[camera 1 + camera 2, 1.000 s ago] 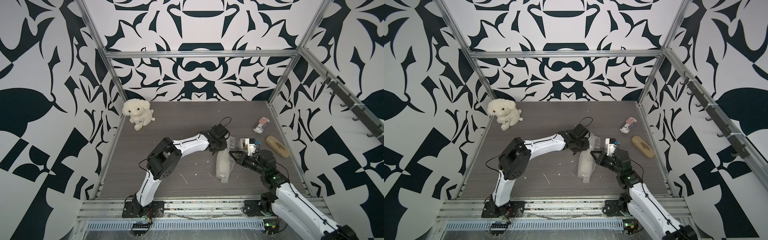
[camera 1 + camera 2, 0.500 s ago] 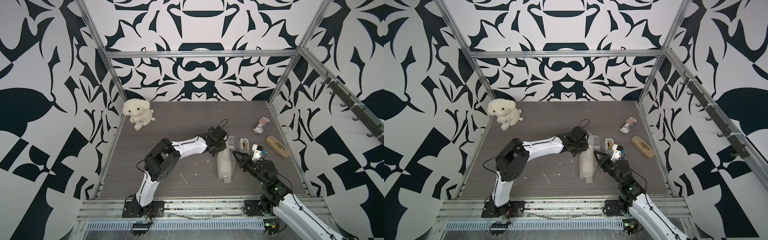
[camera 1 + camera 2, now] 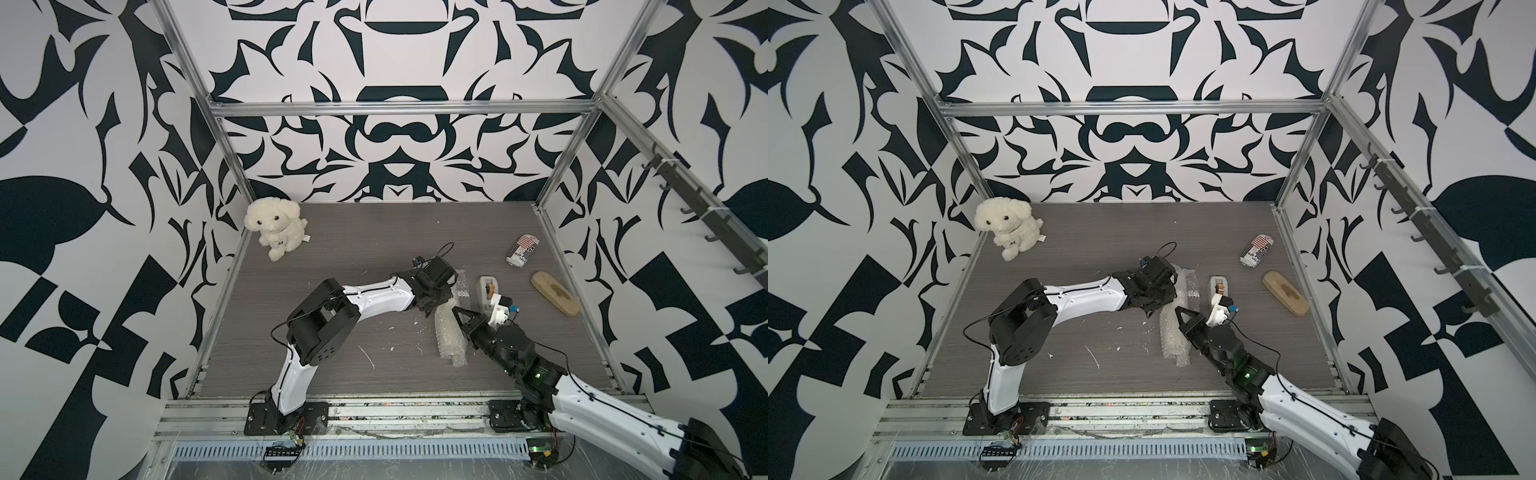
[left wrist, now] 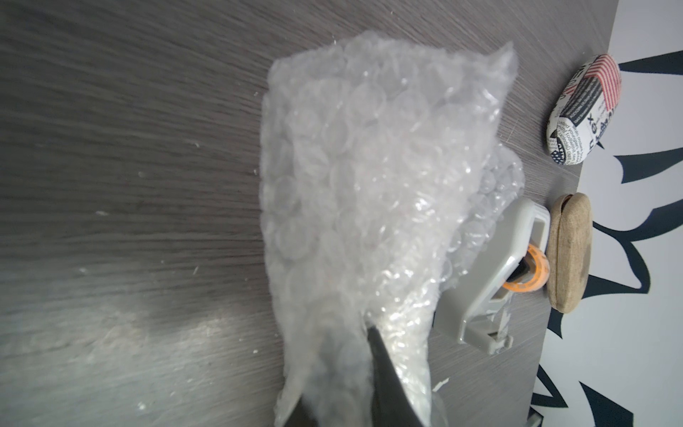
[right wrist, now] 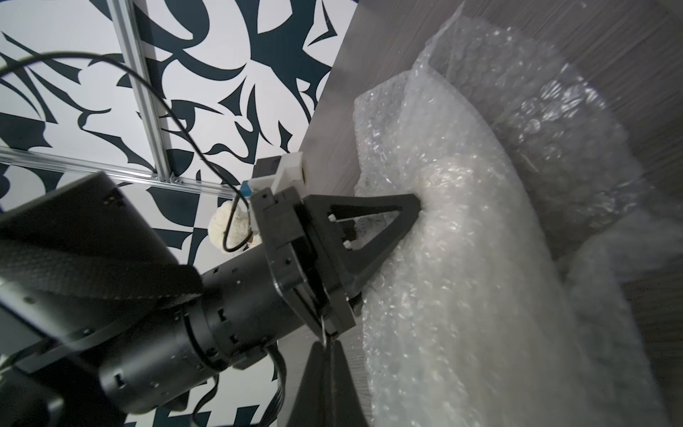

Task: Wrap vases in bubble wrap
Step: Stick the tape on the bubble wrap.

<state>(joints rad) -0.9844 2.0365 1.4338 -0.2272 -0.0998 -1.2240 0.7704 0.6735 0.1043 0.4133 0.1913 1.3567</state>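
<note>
Bubble wrap [image 3: 449,332] is rolled into a long bundle lying on the table [image 3: 353,249], so I reckon the vase is inside, though I can't actually make it out through the plastic. Left gripper [image 5: 415,209] looks to have its jaws pinched on the far end of the roll, pinning it down. Right gripper [image 3: 459,312] hovers just beside the bundle, jaws closed, no idea if there's tape in them. Feels like the sealing step to me: next move needs tape from the tape dispenser [image 3: 487,291] on the loose seam without the roll springing open.

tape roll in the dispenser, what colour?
Orange; the tape roll shows best in the left wrist view.
</note>
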